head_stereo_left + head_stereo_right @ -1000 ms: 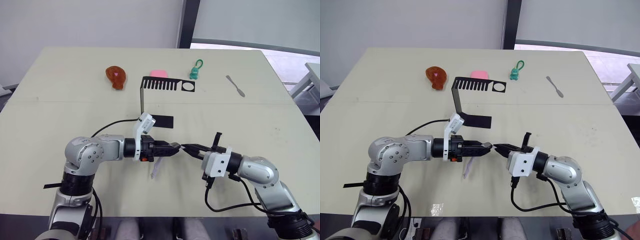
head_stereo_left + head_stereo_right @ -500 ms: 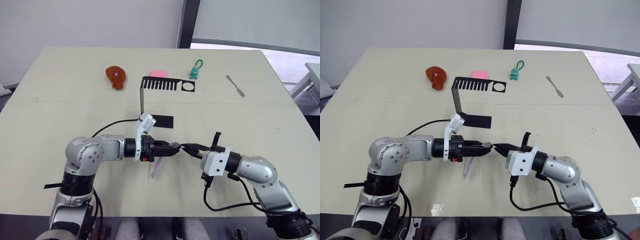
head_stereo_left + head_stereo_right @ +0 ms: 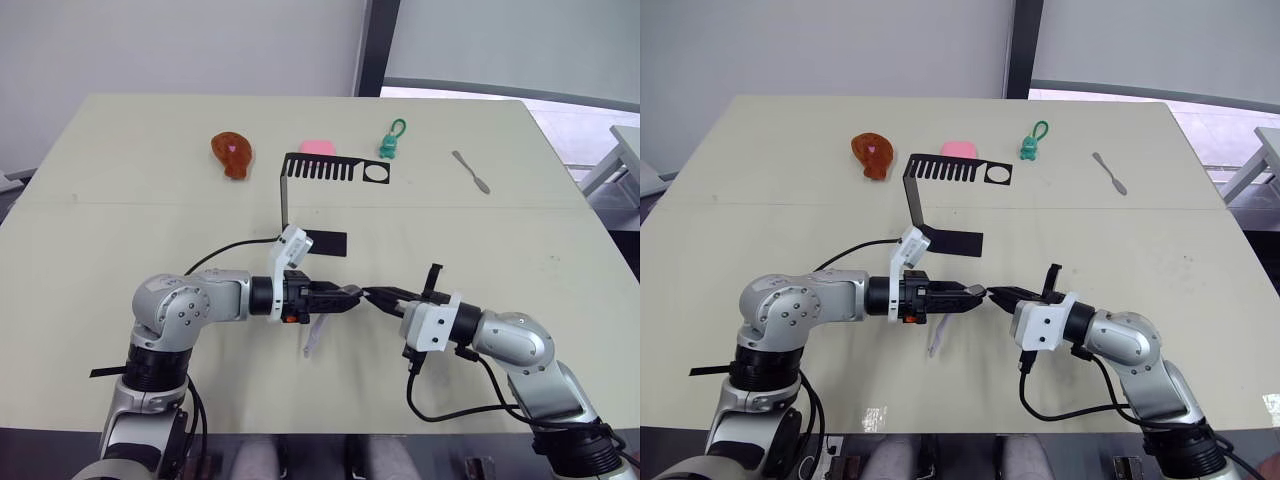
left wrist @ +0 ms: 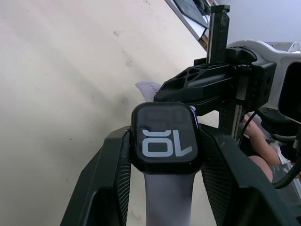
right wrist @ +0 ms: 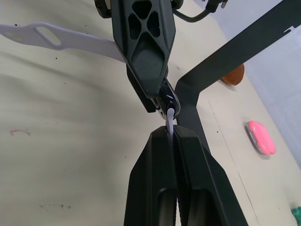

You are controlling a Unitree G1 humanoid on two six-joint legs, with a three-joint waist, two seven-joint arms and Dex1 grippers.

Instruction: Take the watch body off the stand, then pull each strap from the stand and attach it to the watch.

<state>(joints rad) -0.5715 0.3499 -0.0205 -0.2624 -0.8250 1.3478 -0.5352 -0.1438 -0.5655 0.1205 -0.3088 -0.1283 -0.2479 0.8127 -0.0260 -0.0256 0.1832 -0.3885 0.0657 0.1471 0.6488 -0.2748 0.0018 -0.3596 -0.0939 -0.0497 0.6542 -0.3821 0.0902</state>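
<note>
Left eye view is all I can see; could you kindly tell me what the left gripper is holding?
Observer: In the left wrist view, the left gripper clamps the small black rounded-square watch body, its dark screen showing pale digits.
Operator: Is any strap on it?
Observer: Yes, one thin light lavender strap runs from the end of the watch body nearer the wrist.
Operator: And the right gripper?
Observer: The right wrist view shows the right gripper shut on the second strap, seen edge-on, with its tip against the watch body's free end. I cannot tell whether it has seated.
</note>
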